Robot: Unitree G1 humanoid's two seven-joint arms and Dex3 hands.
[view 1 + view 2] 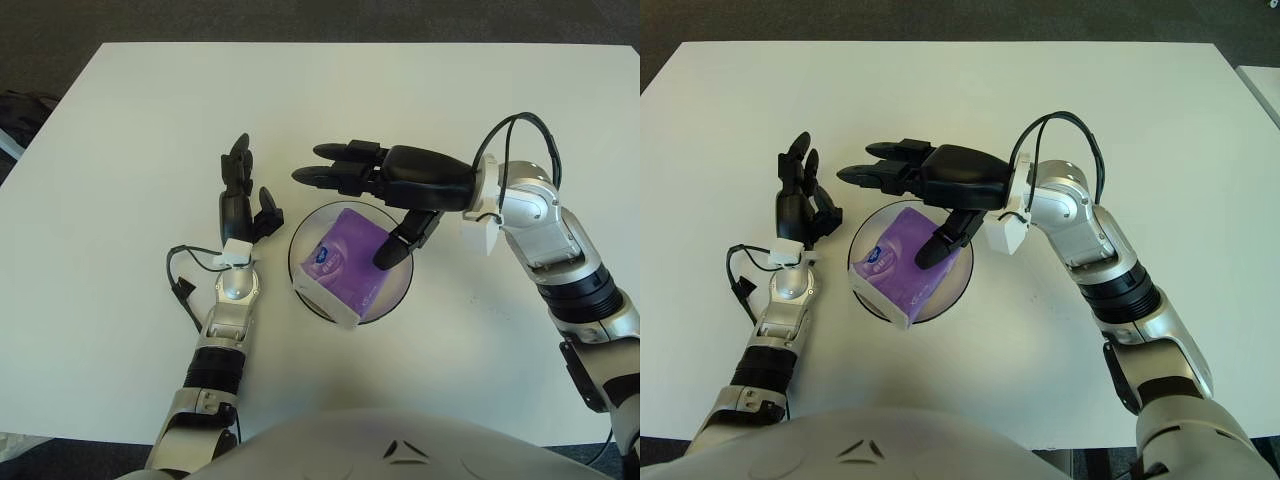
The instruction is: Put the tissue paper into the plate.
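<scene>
The purple and white tissue pack [346,268] lies in the round plate [301,235] at the table's middle, one white corner sticking out over the near rim. My right hand [372,204] hovers just above it with fingers spread; the thumb tip is close over the pack's right edge, the other fingers reach left past the plate's far rim. It holds nothing. My left hand [244,200] shows to the left of the plate, fingers extended upward and empty.
The white table [130,150] stretches around the plate on all sides. A black cable [183,280] loops beside my left wrist, and another cable [520,135] arches over my right wrist. Dark floor lies beyond the far edge.
</scene>
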